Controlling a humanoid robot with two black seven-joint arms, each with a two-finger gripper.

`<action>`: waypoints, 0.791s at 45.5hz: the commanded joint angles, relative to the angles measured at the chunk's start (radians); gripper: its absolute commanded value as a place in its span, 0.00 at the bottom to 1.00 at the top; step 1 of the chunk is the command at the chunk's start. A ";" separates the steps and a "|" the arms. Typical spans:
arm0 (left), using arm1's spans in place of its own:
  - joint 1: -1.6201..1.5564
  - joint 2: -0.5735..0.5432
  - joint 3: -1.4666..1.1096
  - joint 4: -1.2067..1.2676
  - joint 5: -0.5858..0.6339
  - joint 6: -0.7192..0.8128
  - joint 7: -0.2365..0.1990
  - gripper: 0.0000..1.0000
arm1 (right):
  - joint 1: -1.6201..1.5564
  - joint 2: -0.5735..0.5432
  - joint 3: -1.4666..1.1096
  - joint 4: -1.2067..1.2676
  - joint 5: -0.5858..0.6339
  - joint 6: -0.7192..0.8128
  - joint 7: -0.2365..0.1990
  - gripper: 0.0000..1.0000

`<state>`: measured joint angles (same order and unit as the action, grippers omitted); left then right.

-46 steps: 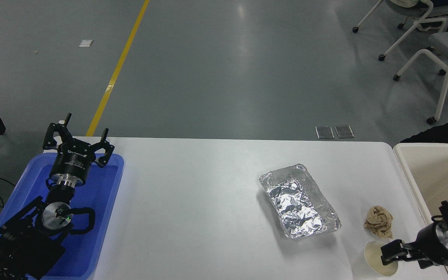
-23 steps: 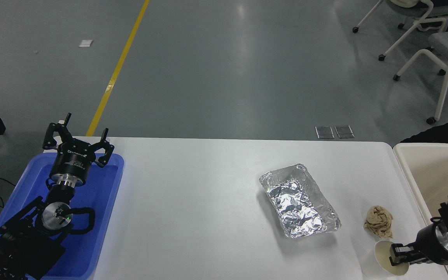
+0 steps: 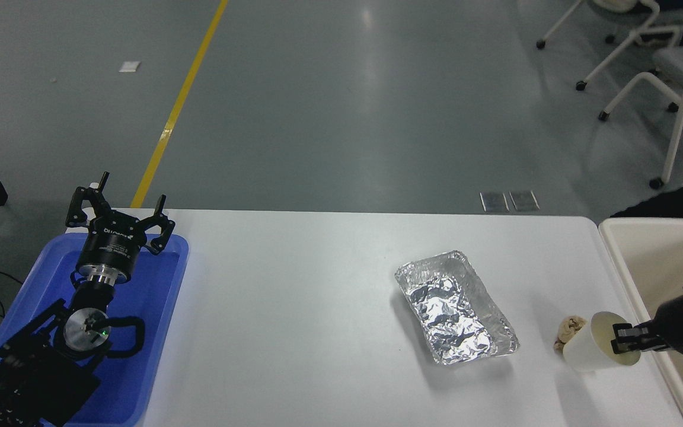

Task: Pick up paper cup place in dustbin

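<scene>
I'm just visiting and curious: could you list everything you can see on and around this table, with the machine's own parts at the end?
paper cup: one, white with cream inside, tipped on its side, gripped at the rim near the table's right edge
paper wad: one, tan, crumpled, partly hidden behind the cup
foil tray: one, silver, crinkled, right of centre
dustbin: one, cream-beige, beside the table's right end
blue tray: one, at the table's left end
table: one, white
chairs: white-framed, on the grey floor, top right
left pincer: black, open, parked over the blue tray
right pincer: black, closed on the cup's rim
</scene>
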<state>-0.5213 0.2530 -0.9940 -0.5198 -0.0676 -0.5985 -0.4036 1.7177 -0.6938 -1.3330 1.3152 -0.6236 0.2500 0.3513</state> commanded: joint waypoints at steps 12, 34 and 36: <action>0.000 0.000 0.000 0.000 0.000 0.000 0.000 1.00 | 0.480 -0.046 -0.029 0.021 0.010 0.296 0.011 0.00; 0.001 0.000 0.000 0.000 0.000 0.000 0.000 1.00 | 0.701 -0.073 -0.054 0.013 -0.002 0.480 0.011 0.00; 0.000 0.000 0.000 0.000 0.000 0.000 0.000 1.00 | 0.701 -0.073 -0.054 0.013 -0.002 0.480 0.011 0.00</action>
<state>-0.5215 0.2531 -0.9940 -0.5201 -0.0674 -0.5982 -0.4035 2.3437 -0.7552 -1.3803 1.3289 -0.6189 0.6685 0.3619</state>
